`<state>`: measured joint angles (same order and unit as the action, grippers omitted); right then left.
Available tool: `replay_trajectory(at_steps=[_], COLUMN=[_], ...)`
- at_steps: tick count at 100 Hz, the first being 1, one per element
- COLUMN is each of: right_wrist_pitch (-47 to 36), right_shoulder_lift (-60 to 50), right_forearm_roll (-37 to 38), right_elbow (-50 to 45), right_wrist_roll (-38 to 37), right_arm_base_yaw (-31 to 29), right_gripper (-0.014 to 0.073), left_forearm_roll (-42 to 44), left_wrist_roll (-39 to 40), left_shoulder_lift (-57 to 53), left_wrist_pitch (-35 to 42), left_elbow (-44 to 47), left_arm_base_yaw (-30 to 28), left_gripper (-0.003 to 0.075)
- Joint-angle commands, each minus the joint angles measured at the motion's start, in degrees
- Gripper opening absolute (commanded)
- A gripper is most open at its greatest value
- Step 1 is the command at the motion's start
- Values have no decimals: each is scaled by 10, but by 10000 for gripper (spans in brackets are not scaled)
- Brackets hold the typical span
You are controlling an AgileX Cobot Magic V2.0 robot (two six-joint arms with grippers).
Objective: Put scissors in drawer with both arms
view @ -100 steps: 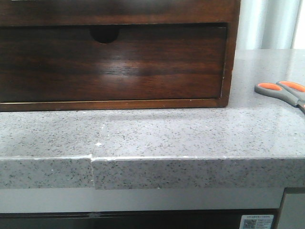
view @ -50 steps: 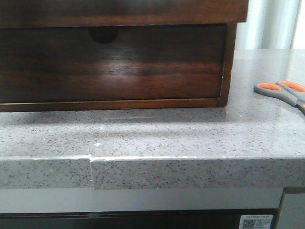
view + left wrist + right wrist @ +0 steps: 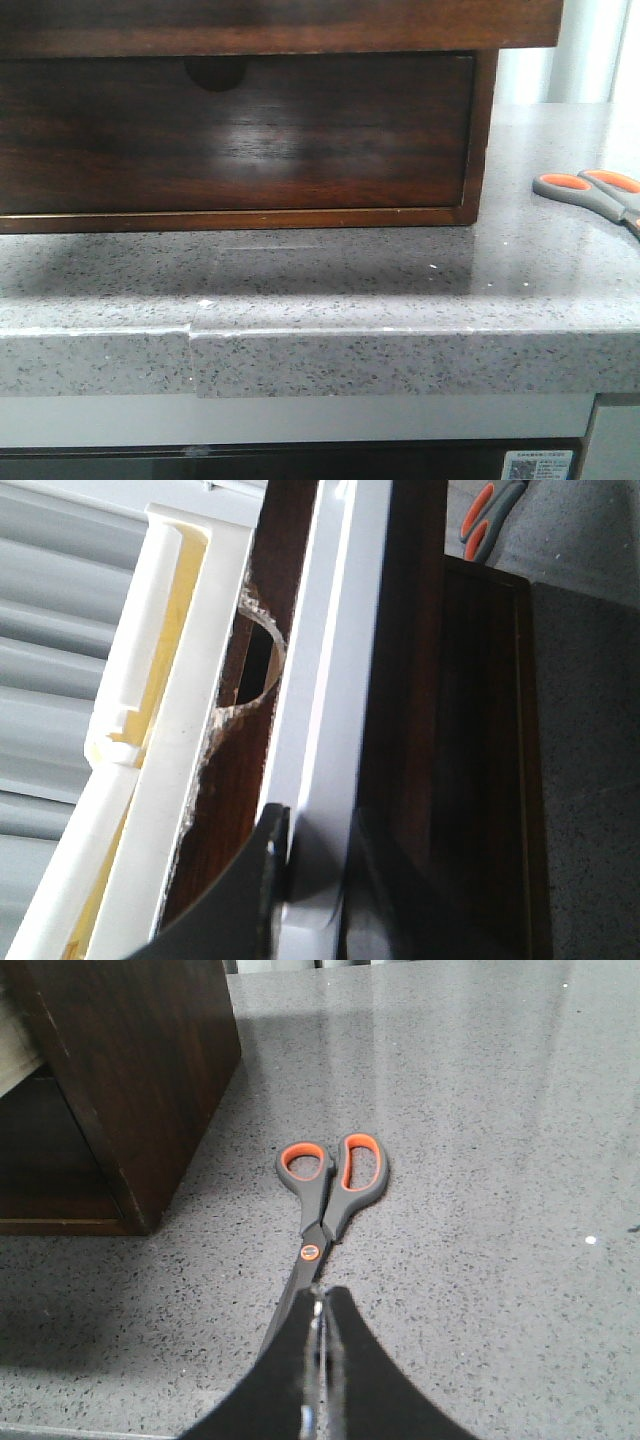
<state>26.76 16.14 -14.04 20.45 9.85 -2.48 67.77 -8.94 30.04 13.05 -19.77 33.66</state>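
The scissors [image 3: 335,1175] lie flat on the grey speckled counter, grey handles with orange-lined loops pointing away from my right gripper [image 3: 318,1305], which is shut and empty beside their blades. They also show at the right edge of the front view [image 3: 590,193] and in the left wrist view [image 3: 488,520]. The drawer [image 3: 300,25] is the upper dark brown one, pulled out over the counter. My left gripper [image 3: 315,880] is shut on the top edge of its front [image 3: 320,680], one finger inside, one outside. The pale inside [image 3: 150,730] shows behind the cut-out.
Below it sits the like drawer with a small semicircular notch [image 3: 216,72], shut in the dark wooden cabinet [image 3: 484,140]. The cabinet's corner [image 3: 130,1080] stands just beside the scissors. The counter's front edge [image 3: 400,335] runs across the front view.
The upper drawer has slid out toward the camera, reaching further right in the front view, and its shadow on the counter has grown. The scissors have not moved.
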Motion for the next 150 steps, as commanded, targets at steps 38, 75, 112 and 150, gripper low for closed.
replay_trajectory(at_steps=[38,75,112,150], right_wrist_pitch=[-38,-37,-37,-40], right_shoulder_lift=[9,9,9,9], right_forearm_roll=[1,1,1,1], right_elbow=[20,20,20,20], right_wrist_roll=[5,5,5,5], right_arm_base_yaw=[1,1,1,1], right_gripper=[-67,-67,-67,-67], left_forearm_roll=[-47,-80,-211,-284], left_wrist_roll=[22,22,22,22], left_shoulder_lift=[-21,-21,-21,-94], left_wrist_pitch=[83,92,211,207], left_elbow=[-31,-31,-32,-32], left_arm_base_yaw=[2,2,2,2], left_gripper=[24,314,314,313])
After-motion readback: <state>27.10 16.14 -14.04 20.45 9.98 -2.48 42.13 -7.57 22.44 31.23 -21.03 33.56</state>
